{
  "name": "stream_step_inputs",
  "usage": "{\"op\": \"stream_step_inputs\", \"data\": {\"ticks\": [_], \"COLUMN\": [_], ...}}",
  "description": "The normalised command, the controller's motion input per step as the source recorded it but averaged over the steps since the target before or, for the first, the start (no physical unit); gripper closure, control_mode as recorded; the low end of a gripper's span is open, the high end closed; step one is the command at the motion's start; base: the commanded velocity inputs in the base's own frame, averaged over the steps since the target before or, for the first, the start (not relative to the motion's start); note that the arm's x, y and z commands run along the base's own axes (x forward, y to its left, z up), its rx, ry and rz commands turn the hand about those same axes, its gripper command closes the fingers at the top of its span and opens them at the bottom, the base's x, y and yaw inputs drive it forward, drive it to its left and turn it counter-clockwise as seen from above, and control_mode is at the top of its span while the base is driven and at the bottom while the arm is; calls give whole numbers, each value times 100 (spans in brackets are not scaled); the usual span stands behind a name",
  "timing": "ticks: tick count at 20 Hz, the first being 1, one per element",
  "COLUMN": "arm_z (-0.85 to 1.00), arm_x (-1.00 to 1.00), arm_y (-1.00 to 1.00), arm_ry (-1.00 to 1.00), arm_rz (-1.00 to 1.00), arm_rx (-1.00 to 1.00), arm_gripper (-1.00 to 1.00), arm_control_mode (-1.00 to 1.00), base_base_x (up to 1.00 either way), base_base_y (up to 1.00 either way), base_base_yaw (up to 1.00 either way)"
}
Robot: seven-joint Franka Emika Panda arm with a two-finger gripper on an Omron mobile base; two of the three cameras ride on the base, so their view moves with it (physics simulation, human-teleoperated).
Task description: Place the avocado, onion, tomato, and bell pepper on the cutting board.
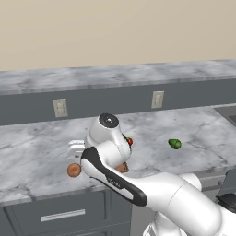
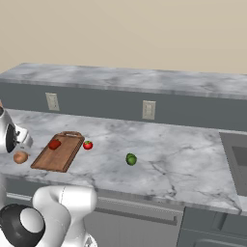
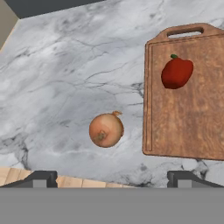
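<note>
1. Your pincer [image 3: 112,178] hangs over the bench [image 3: 65,65] with its tips wide apart and empty, looking down on the onion [image 3: 106,130]: you appear set for a descent on it.
2. The onion lies on the bench just beside the cutting board [image 3: 188,127], off its long edge.
3. The bell pepper [image 3: 176,72] already lies on the board near the handle end.
4. The tomato [image 2: 88,144] sits just off the board's far side; the avocado [image 2: 130,159] lies well apart, toward the sink [image 2: 236,159].
</note>
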Motion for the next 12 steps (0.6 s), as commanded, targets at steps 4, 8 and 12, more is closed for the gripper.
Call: {"op": "stream_step_inputs", "data": {"ticks": [4, 8, 12], "arm_z": [-3, -16, -22], "arm_x": [0, 0, 0], "arm_y": [16, 7, 1], "arm_ry": [0, 3, 4], "arm_rz": [0, 0, 0], "arm_rx": [0, 0, 0], "arm_gripper": [-100, -100, -100], "arm_control_mode": [-100, -100, -100], "base_base_x": [0, 0, 0], "base_base_y": [0, 0, 0], "base_base_yaw": [0, 0, 0]}}
